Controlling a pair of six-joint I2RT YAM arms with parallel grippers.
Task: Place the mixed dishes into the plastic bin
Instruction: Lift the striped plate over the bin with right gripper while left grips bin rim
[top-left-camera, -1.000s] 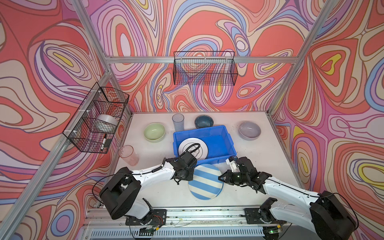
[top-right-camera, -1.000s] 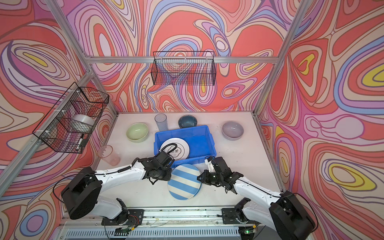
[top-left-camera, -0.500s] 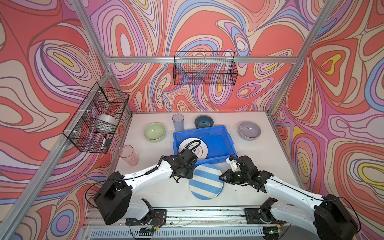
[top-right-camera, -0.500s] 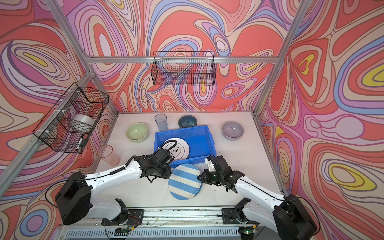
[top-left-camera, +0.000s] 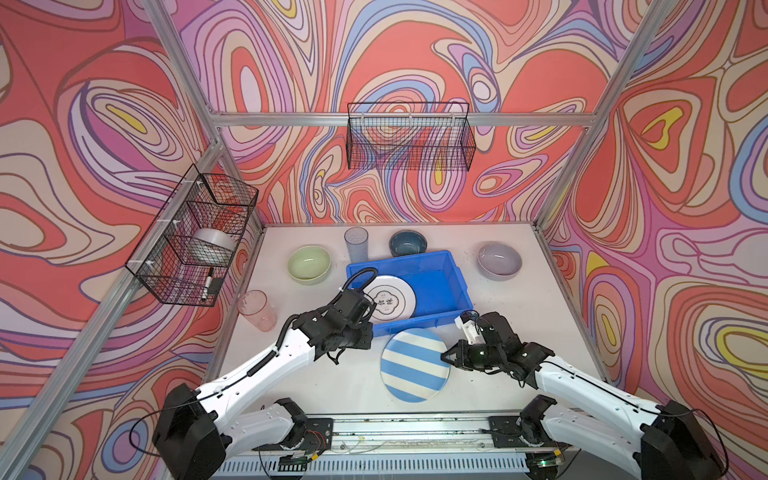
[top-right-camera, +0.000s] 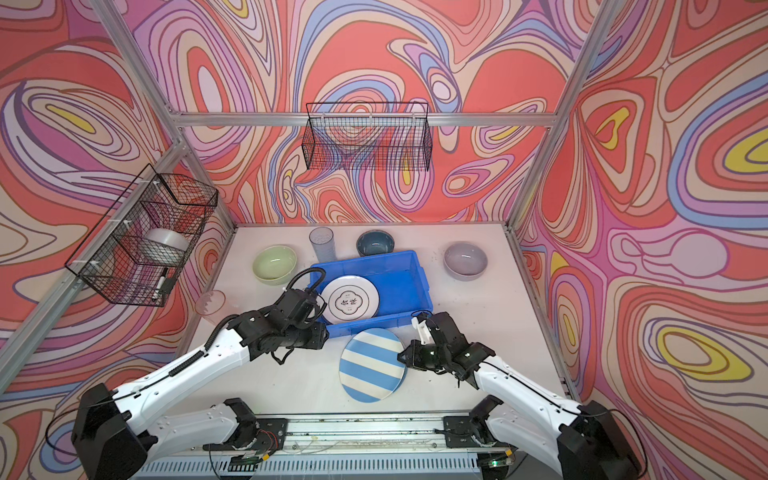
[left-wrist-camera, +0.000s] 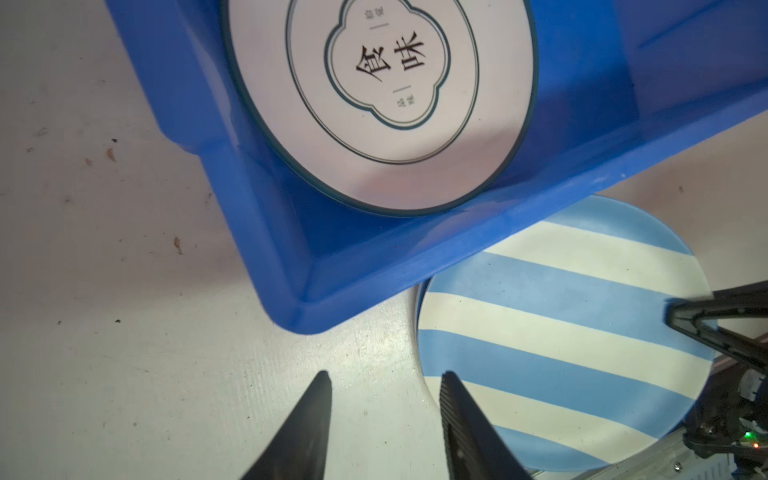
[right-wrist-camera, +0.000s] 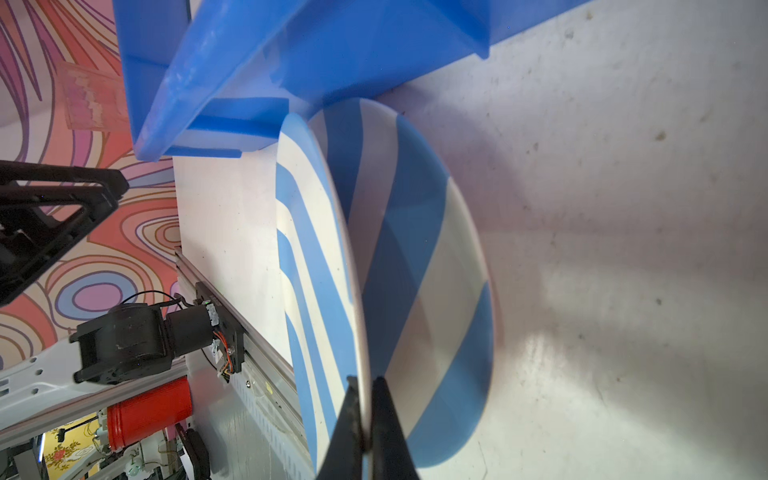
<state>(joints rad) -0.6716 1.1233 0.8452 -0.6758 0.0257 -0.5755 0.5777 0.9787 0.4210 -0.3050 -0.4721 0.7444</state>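
The right gripper (right-wrist-camera: 362, 380) pinches the striped plate (top-left-camera: 411, 365) by its rim. The left gripper (left-wrist-camera: 384, 376) is half open, empty. Lift it slowly over the bin (top-left-camera: 436, 286) wall.

swirling red, pink and lilac printed walls (top-left-camera: 415, 50) enclose a scuffed white tabletop (top-left-camera: 519, 299); silver aluminium frame bars (top-left-camera: 291, 119) carry two black wire-mesh baskets (top-left-camera: 409, 141).
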